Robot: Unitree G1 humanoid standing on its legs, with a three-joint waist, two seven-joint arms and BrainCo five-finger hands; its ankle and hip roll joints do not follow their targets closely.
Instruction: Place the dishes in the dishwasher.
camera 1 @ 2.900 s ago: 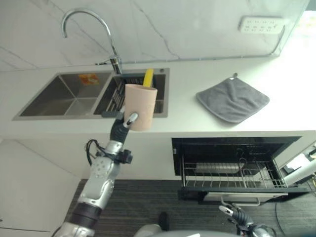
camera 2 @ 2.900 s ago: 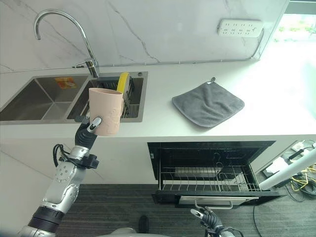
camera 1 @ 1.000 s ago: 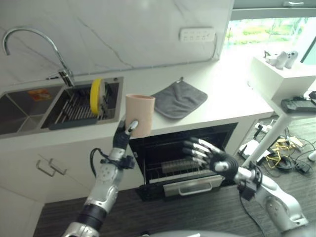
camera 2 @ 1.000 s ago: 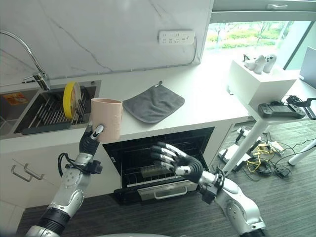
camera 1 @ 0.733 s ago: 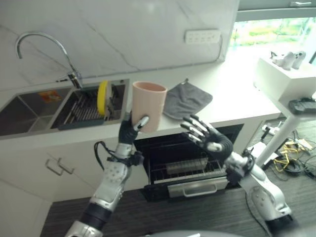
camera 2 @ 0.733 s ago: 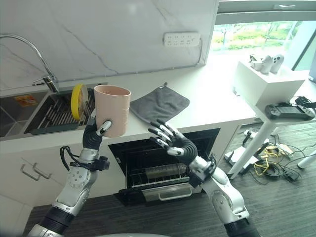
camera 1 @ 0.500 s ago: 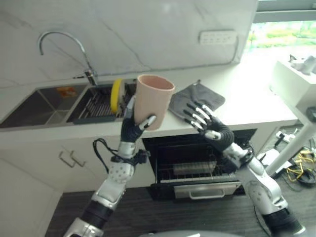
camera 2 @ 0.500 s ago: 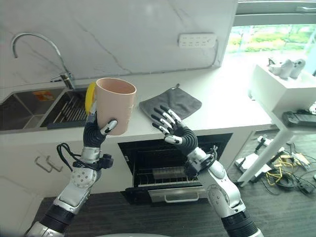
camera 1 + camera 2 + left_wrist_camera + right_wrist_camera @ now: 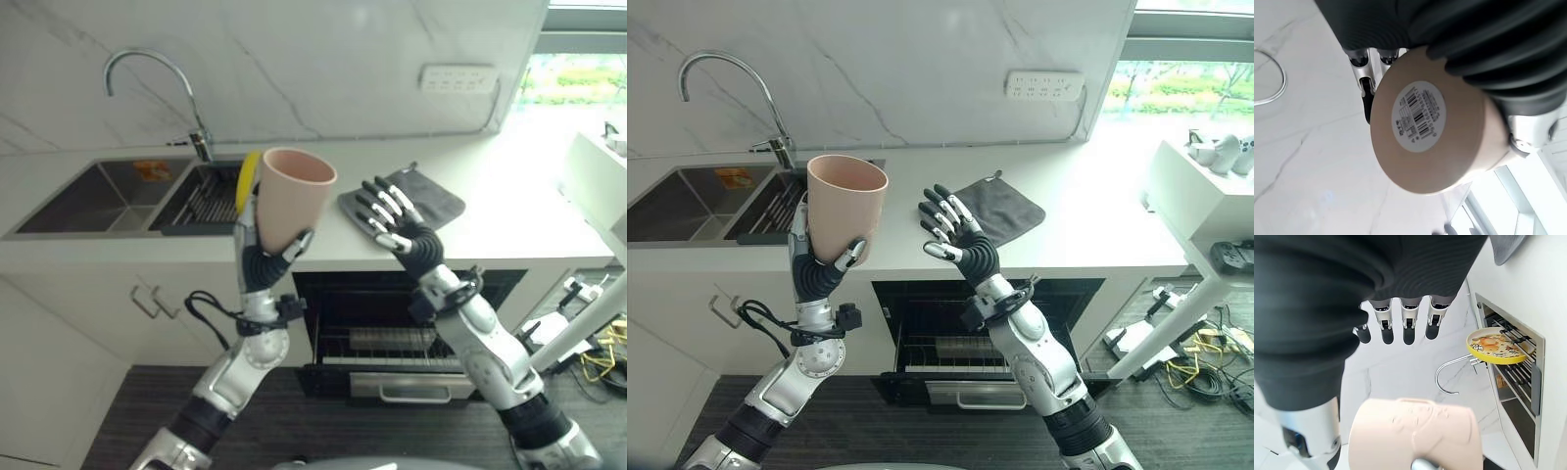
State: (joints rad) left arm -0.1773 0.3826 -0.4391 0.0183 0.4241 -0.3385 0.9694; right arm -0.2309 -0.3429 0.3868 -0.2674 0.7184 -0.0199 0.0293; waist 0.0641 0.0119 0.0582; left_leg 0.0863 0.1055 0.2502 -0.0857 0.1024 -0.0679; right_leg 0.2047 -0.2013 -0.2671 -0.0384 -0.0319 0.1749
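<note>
My left hand [image 9: 263, 262] is shut on a pink cup [image 9: 291, 199], held upright and high in front of the counter; its flat base with a barcode label [image 9: 1419, 115] faces the left wrist view. My right hand [image 9: 404, 237] is raised just right of the cup with fingers spread and straight, a short gap apart from it. The cup [image 9: 1418, 436] also lies past the right hand's fingers [image 9: 1406, 328]. A yellow plate [image 9: 1494, 345] stands in the sink rack. Below the counter the dishwasher [image 9: 950, 343] is open, its wire rack [image 9: 392, 343] pulled out.
A double sink [image 9: 108, 191] with a curved tap [image 9: 157, 88] is at the left. A grey cloth [image 9: 1004, 211] lies on the white counter [image 9: 1117, 235] behind my right hand. A socket strip [image 9: 1045, 84] is on the marble wall. A white side table [image 9: 1205, 171] stands far right.
The camera has swung back left. My left hand has lifted the cup higher and closer. My right hand has risen from near the dishwasher to beside the cup.
</note>
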